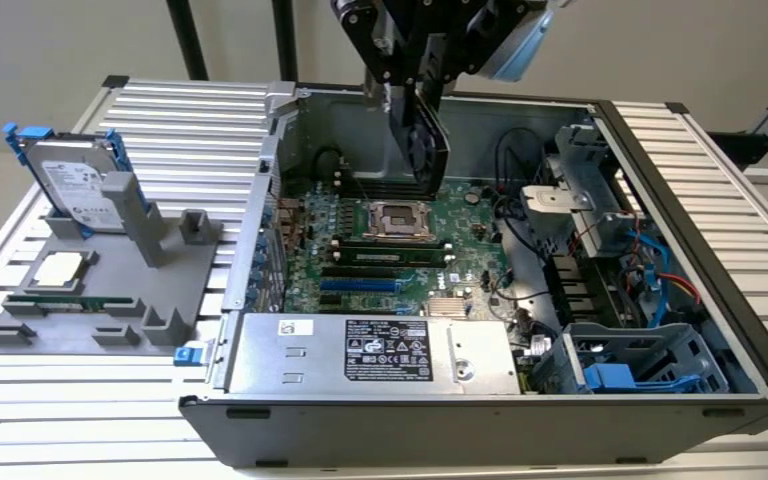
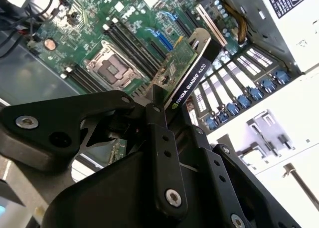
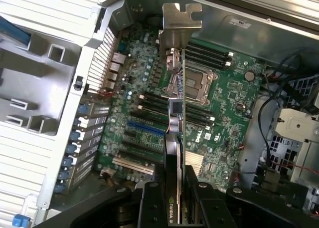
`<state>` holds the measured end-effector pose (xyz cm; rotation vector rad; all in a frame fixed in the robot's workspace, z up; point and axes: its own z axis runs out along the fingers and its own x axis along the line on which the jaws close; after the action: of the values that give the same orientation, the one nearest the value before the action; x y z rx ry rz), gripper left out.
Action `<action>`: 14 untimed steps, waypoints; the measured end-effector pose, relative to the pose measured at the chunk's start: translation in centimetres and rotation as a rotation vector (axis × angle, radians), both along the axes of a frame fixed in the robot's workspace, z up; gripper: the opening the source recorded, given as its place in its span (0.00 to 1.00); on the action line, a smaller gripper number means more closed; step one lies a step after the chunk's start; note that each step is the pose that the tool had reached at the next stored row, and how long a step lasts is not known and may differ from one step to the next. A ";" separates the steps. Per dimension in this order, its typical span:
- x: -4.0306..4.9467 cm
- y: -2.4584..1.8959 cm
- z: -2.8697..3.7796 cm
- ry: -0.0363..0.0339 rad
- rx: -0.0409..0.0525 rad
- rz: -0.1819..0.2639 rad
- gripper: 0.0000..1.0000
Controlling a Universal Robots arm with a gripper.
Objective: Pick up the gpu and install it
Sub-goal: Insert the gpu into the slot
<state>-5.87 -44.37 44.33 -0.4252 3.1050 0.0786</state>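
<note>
Gripper (image 3: 175,190) is clamped on the gpu (image 3: 177,113), upper centre in the exterior view. The card is thin: green board on one face, black cooler on the other, silver bracket (image 3: 182,18) at the far end. Its long axis lies roughly level across the fingers, above the motherboard (image 3: 144,88) in the open case (image 1: 491,430).

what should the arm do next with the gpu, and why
Probably a sideways shift, not a descent. The gripper holds the gpu on edge above the motherboard, and in the first wrist view the card hangs across the cpu socket rather than over the blue slot. Lining it up with a slot first seems safest.
</note>
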 end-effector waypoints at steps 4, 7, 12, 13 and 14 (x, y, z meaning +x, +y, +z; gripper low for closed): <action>0.00 0.00 0.00 0.0000 0.0000 0.016 0.00; 0.00 0.00 0.00 0.0000 0.0000 0.028 0.00; 0.00 0.00 0.00 0.0000 0.0001 0.049 0.00; 0.00 0.00 0.00 0.0000 0.0001 0.053 0.00; 0.00 0.00 0.00 0.0000 0.0001 0.058 0.00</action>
<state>-5.87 -44.37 44.33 -0.5146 3.0929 0.0790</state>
